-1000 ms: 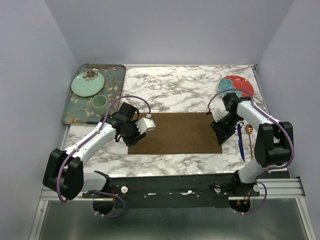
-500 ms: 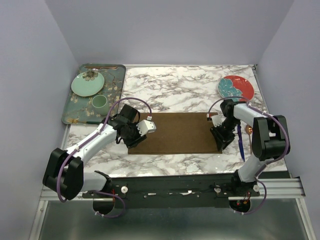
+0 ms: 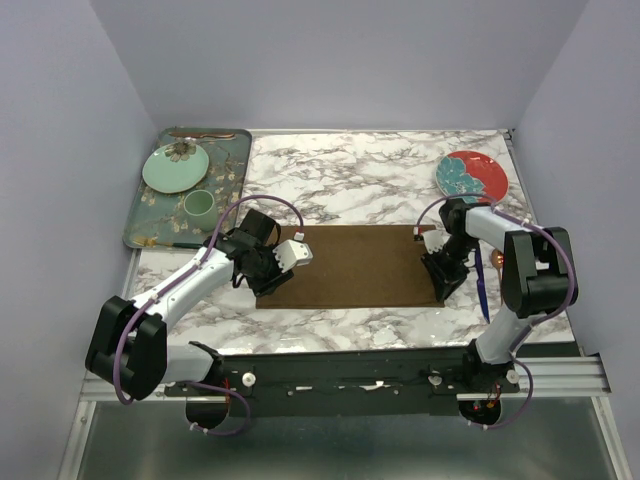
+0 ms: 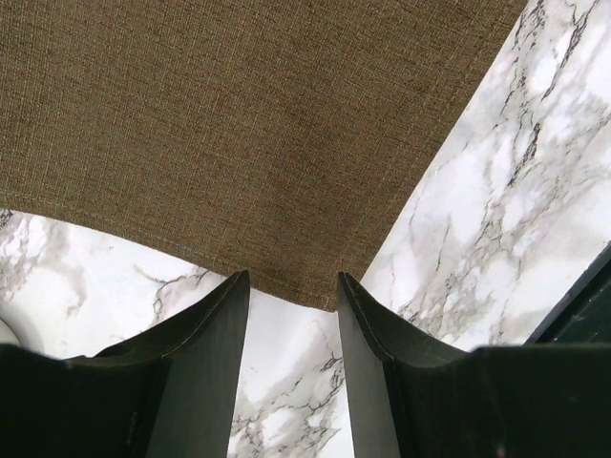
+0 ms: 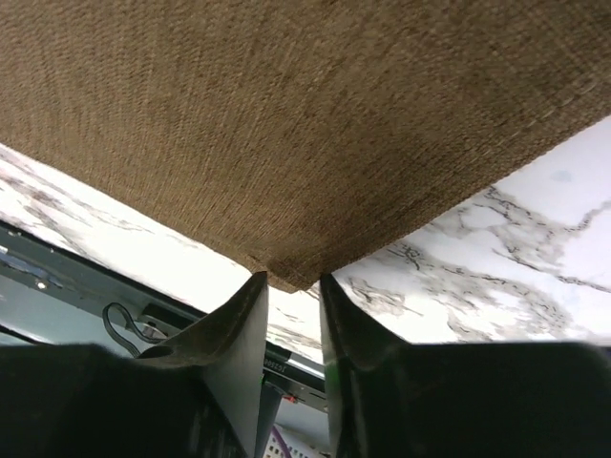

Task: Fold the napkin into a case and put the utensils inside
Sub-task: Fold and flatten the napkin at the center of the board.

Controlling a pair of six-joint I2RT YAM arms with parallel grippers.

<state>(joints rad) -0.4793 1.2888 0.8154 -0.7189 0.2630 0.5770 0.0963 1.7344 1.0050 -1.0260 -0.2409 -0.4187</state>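
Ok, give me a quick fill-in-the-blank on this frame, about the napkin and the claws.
1. The napkin lies ___ on the marble table.
2. The left claw and the right claw each straddle a near ___ of the napkin, jaws apart.
3. One utensil to the right of the napkin has a bright ___ handle.
Missing words: flat; corner; blue.
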